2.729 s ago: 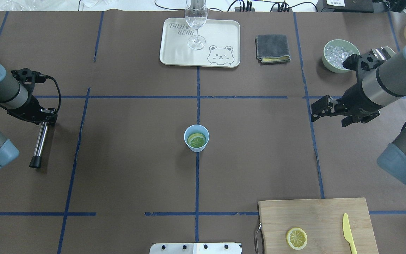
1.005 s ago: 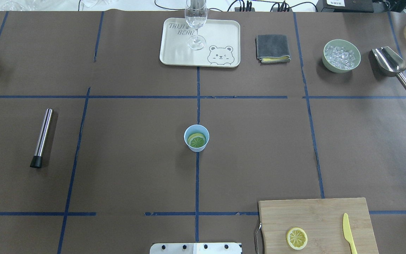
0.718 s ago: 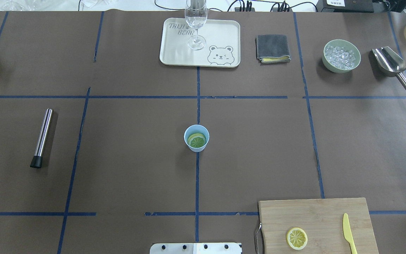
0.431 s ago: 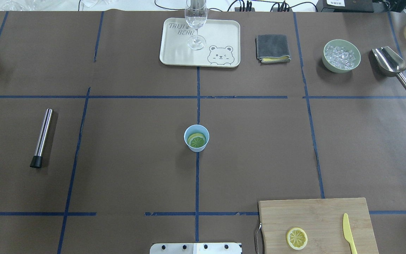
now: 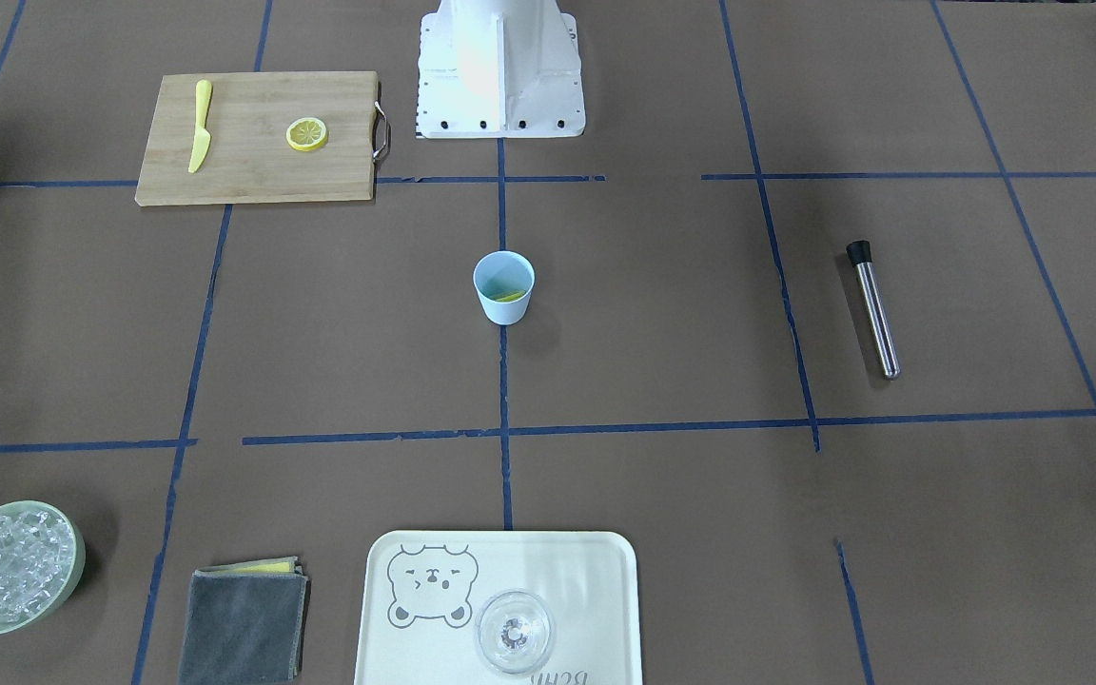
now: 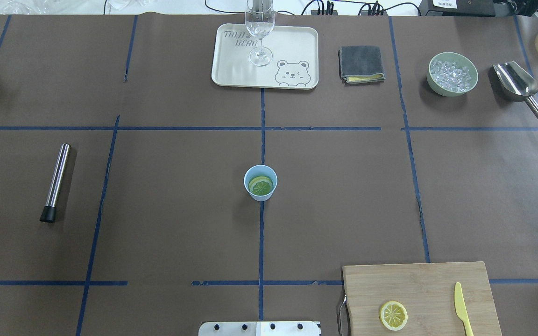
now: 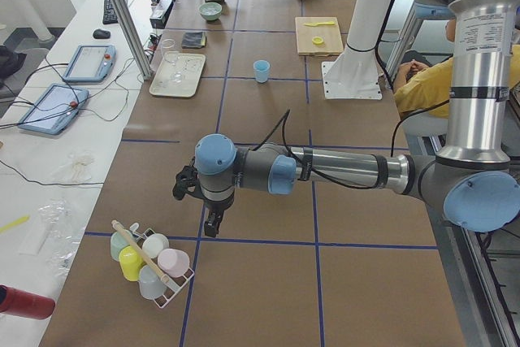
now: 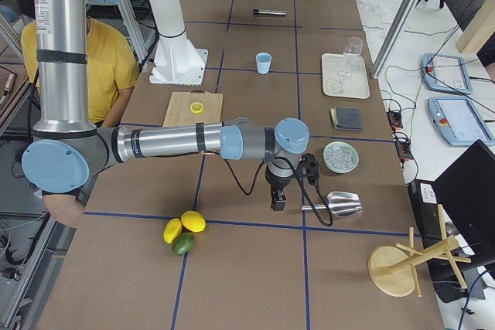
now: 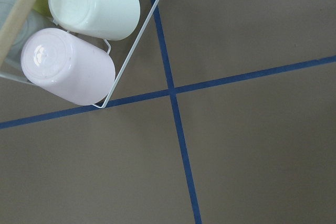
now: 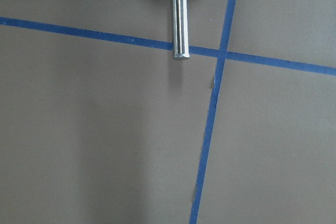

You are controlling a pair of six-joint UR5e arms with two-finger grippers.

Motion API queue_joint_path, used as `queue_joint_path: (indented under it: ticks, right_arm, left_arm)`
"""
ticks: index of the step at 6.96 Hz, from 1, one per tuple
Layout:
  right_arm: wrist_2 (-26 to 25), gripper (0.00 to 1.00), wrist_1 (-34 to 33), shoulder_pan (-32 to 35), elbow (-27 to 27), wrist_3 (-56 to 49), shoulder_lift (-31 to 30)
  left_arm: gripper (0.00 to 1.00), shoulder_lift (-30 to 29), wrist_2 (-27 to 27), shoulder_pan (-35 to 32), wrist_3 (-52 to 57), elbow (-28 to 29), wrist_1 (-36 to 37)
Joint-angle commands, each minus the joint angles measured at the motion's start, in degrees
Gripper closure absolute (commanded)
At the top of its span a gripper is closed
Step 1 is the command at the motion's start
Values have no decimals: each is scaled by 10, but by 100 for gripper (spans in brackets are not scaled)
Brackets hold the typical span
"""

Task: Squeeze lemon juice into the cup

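Observation:
The light-blue cup (image 6: 261,197) stands at the table's middle, also in the front view (image 5: 504,312). Sliced lime lies inside it. A lemon slice (image 6: 393,315) lies on the wooden cutting board (image 6: 418,282). Neither gripper shows in the overhead or front view. My left gripper (image 7: 207,221) hangs near a rack of cups at the table's left end. My right gripper (image 8: 276,202) hangs beside a metal scoop at the right end. I cannot tell whether either is open or shut.
A yellow knife (image 6: 460,308) lies on the board. A steel muddler (image 6: 56,179) lies at the left. A tray (image 6: 292,46) with a stemmed glass (image 6: 259,28), a grey cloth (image 6: 361,64), a green ice bowl (image 6: 451,92) and a scoop (image 6: 516,84) line the far edge.
Both arms have withdrawn out of the overhead view. The muddler lies where my left gripper was and the scoop is uncovered. Only my left gripper has moved in the last second.

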Motion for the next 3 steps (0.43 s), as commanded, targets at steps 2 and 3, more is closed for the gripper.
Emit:
queue_joint_path:
  ticks: [2,3]
  right_arm:
    - [0,0,0,-1,-1,9,5]
    - [2,0,-1,-1,-1,9,3]
  left_arm:
    - [0,-2,-23,0,-52,20,-1]
    - [0,0,-39,0,-78,19,-4]
